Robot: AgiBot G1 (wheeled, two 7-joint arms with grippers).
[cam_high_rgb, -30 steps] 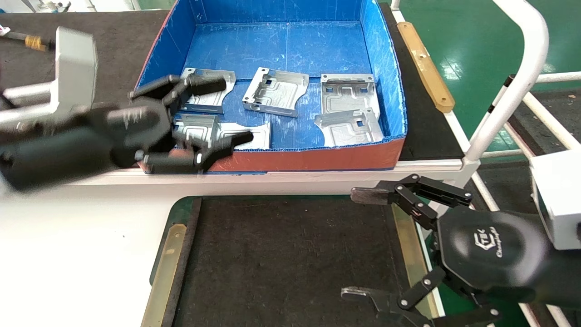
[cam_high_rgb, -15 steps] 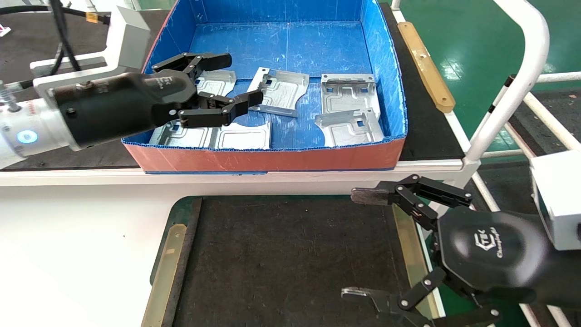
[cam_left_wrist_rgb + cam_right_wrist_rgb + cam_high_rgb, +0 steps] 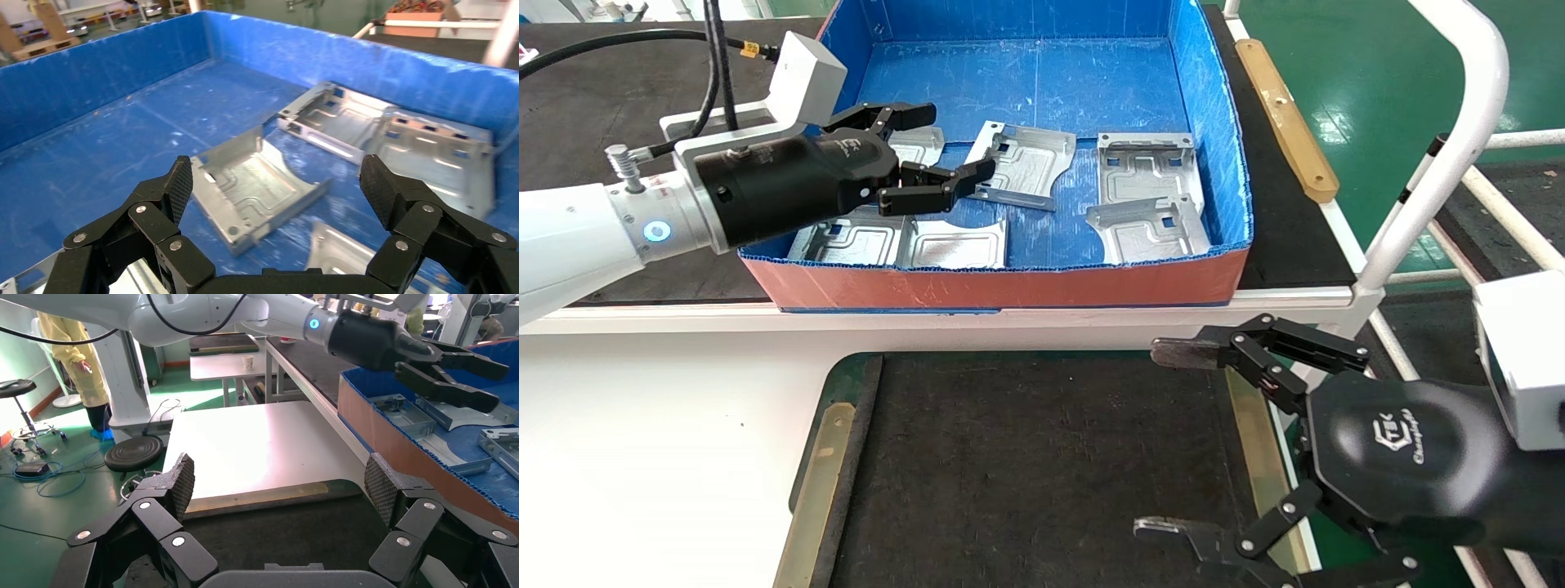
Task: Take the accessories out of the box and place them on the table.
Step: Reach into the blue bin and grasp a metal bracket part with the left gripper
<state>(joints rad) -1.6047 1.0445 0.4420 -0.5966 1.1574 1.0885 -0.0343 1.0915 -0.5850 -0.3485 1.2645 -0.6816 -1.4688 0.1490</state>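
Note:
The box (image 3: 1009, 286), blue inside and orange-red outside, holds several silver accessories. One tilted plate (image 3: 1026, 163) lies mid-box, just beyond my left gripper (image 3: 948, 143), which is open and empty above the box's left part. In the left wrist view that plate (image 3: 257, 184) sits between and beyond the open fingertips (image 3: 180, 184). Two plates (image 3: 1148, 192) lie at the right, two (image 3: 903, 243) at the front left, one (image 3: 915, 147) under the left gripper. My right gripper (image 3: 1164, 441) is open and empty over the right edge of the table's dark mat (image 3: 1042, 465).
A white tube frame (image 3: 1459, 139) rises at the right. A tan strip (image 3: 1283, 118) lies on the black mat right of the box. The white table surface (image 3: 658, 441) extends to the left. A person in yellow (image 3: 73, 349) stands far off in the right wrist view.
My left arm has swung in from the front left over the box wall, and its open gripper now hovers inside by the tilted plate. The right gripper has not moved.

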